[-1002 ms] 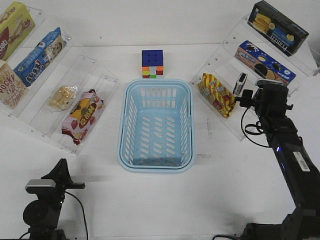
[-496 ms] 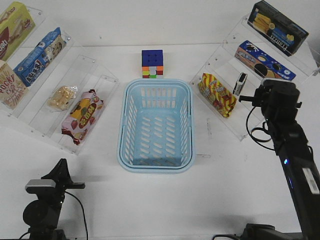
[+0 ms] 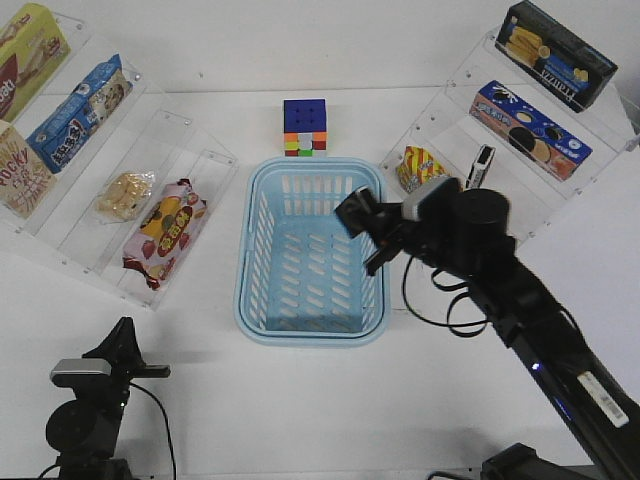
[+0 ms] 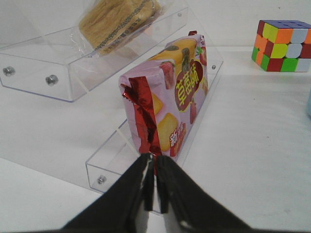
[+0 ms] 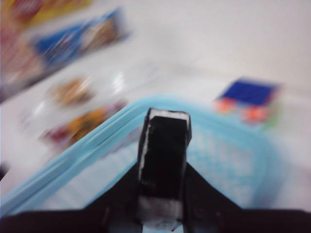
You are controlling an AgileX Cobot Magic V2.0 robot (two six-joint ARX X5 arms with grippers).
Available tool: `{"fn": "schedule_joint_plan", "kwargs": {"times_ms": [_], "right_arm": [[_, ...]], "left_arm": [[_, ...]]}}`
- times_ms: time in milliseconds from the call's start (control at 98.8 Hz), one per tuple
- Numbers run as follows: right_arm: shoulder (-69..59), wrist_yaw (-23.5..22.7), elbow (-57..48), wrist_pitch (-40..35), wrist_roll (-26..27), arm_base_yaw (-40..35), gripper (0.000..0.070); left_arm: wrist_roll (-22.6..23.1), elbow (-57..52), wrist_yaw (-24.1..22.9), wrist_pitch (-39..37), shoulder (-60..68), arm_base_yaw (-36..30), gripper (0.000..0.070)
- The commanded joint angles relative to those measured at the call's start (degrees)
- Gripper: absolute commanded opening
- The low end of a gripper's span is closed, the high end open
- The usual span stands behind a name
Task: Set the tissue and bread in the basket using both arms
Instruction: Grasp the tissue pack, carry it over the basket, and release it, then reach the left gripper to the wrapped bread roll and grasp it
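My right gripper (image 3: 358, 216) hangs over the right side of the light blue basket (image 3: 310, 326), shut on the tissue (image 3: 354, 211), a slim black pack with white ends. The blurred right wrist view shows the tissue (image 5: 164, 136) upright between my fingers, with the basket rim (image 5: 92, 141) beyond it. A similar small black-and-white pack (image 3: 483, 165) stands on the right shelf. The bread (image 3: 124, 195) lies in its clear wrapper on the left shelf; it also shows in the left wrist view (image 4: 119, 19). My left gripper (image 4: 154, 162) is shut and empty, low at the front left (image 3: 124, 338).
A Rubik's cube (image 3: 306, 127) stands behind the basket. A pink-red snack bag (image 3: 165, 232) sits in the lowest left shelf tray, right before my left fingers (image 4: 167, 92). A red-yellow snack bag (image 3: 420, 166) and cookie boxes (image 3: 530, 130) are on the right shelves.
My right arm has swung left from the right shelf to over the basket, carrying the black pack. The left arm has not moved.
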State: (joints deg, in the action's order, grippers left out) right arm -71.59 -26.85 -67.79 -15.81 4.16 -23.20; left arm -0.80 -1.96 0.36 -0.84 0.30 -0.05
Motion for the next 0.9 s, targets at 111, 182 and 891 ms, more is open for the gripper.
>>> {"fn": "schedule_joint_plan", "kwargs": {"times_ms": [111, 182, 891], "right_arm": [[-5.99, 0.39, -0.55, 0.81, -4.11, -6.49, 0.0322], [-6.86, 0.37, -0.55, 0.83, -4.11, -6.93, 0.0345], [28.92, 19.85, 24.96, 16.79, -2.4, 9.46, 0.0]], "left_arm": [[0.09, 1.14, 0.09, -0.81, -0.11, 0.09, 0.0001], [0.09, 1.14, 0.07, -0.85, -0.11, 0.09, 0.0001], [-30.99, -4.31, 2.99, -1.18, 0.13, 0.09, 0.0001]]}}
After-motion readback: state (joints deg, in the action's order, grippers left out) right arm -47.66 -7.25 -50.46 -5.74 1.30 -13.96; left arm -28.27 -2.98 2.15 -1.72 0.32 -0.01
